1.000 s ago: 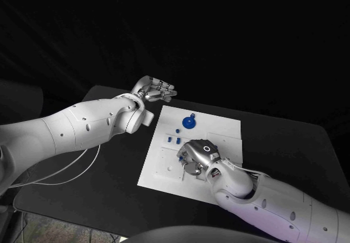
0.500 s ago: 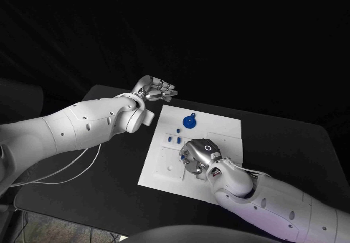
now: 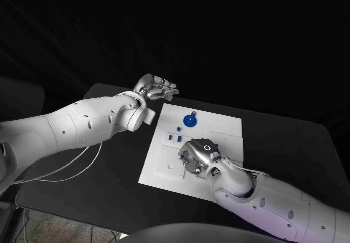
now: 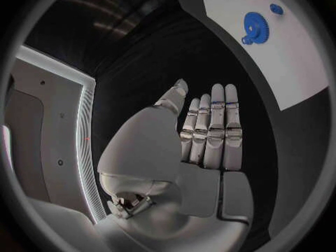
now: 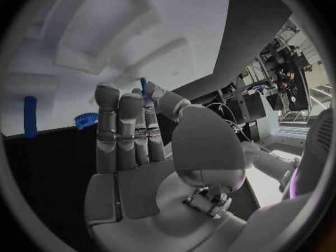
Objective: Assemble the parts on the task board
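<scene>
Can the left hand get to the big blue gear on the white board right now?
Probably yes: the left hand holds nothing, and nothing lies between it and the round blue gear on the white board.

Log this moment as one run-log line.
left hand: open, off the task board, beyond its far corner | right hand: over the board, pinching a small blue part | blue gear: on board

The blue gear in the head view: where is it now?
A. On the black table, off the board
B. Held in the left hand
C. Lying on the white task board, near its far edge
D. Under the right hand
C: the blue gear lies on the task board near its far edge, apart from the left hand and the right hand.
</scene>
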Tool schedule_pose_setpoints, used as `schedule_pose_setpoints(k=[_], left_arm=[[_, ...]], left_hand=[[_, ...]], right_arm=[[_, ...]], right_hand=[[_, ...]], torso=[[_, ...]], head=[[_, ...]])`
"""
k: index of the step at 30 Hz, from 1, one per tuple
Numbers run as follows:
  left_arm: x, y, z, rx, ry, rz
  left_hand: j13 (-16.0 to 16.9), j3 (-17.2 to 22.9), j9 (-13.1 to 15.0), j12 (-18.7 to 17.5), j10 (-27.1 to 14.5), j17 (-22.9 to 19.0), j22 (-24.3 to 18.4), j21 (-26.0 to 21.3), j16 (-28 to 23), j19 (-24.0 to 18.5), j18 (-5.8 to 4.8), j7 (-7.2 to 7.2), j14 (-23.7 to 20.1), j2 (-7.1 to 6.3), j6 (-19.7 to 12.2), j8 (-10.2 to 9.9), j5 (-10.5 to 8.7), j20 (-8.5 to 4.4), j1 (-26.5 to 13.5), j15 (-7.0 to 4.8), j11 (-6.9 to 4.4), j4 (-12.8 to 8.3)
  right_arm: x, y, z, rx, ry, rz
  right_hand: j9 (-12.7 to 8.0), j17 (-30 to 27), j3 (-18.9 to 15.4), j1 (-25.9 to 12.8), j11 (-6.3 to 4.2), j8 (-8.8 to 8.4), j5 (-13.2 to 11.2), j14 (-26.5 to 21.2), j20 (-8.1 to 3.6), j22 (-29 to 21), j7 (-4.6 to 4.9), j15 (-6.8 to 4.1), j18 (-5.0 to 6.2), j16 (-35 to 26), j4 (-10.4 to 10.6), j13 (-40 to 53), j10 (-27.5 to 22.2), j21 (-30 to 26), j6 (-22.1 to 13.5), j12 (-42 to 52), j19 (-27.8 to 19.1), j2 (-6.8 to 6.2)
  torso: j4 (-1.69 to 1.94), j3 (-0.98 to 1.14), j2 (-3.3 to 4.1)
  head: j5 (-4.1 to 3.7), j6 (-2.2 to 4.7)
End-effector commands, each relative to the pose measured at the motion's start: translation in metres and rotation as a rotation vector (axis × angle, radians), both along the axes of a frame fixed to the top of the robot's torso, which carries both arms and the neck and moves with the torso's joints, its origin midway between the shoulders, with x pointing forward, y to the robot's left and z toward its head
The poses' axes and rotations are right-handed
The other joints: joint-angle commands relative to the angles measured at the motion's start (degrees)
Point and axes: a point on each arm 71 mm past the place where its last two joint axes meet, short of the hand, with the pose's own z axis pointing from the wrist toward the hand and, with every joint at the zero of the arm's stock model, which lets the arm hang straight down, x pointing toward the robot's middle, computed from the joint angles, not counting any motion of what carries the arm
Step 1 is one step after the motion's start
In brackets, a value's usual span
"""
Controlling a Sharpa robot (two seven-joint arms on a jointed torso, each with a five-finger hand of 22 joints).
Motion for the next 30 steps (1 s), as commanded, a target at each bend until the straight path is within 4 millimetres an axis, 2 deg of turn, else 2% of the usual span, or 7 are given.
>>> schedule_pose_setpoints(k=[1, 24, 30], left_arm=[[-0.0002, -0.0028, 0.0002, -0.006, 0.004, -0.017], [-0.0002, -0.0039, -0.0004, -0.006, 0.012, -0.026], [-0.0003, -0.0042, -0.0005, -0.007, 0.013, -0.028]], left_hand=[[-0.06, -0.13, 0.03, 0.08, -0.49, -0.03, -0.10, 0.09, -0.15, 0.35, -0.62, 0.12, -0.17, 0.38, 0.14, -0.24, -0.17, 0.02, 0.29, 0.17, -0.06, -0.11], [-0.06, -0.22, 0.02, 0.09, -0.65, -0.12, -0.39, 0.21, -0.16, 0.24, -0.60, 0.17, -0.31, 0.49, 0.09, -0.24, -0.07, 0.04, 0.57, 0.21, 0.00, -0.29], [-0.06, -0.22, 0.02, 0.09, -0.65, -0.12, -0.39, 0.21, -0.16, 0.24, -0.60, 0.17, -0.32, 0.49, 0.09, -0.24, -0.07, 0.04, 0.57, 0.21, 0.00, -0.29]], right_arm=[[-0.0021, 0.0018, -0.0015, -0.005, -0.003, 0.014], [-0.0039, 0.0054, -0.0053, -0.050, -0.007, 0.011], [-0.0045, 0.0070, -0.0098, -0.076, 0.006, 0.009]], right_hand=[[0.06, 0.00, 0.01, 0.61, 0.11, 0.26, 0.11, 0.04, -0.40, 0.05, -0.03, -0.38, 0.58, 0.12, 0.03, 0.06, 0.43, 0.28, 0.31, 0.23, 2.55, 0.01], [0.04, 0.02, 0.26, 0.64, 0.12, 0.26, 0.20, 0.04, -0.39, 0.36, -0.03, -0.37, 0.58, 0.17, 0.01, 0.06, 0.47, 0.60, 0.38, 0.23, 2.54, -0.17], [0.02, 0.01, 0.24, 0.63, 0.14, 0.25, 0.22, 0.02, -0.37, 0.38, -0.02, -0.35, 0.58, 0.15, 0.03, 0.06, 0.42, 0.50, 0.33, 0.22, 2.50, -0.20]], torso=[[0.00, 0.06, 0.01], [0.01, -0.08, -0.03], [0.06, -0.03, 0.01]], head=[[0.11, -0.06], [0.17, -0.27], [0.24, -0.33]])
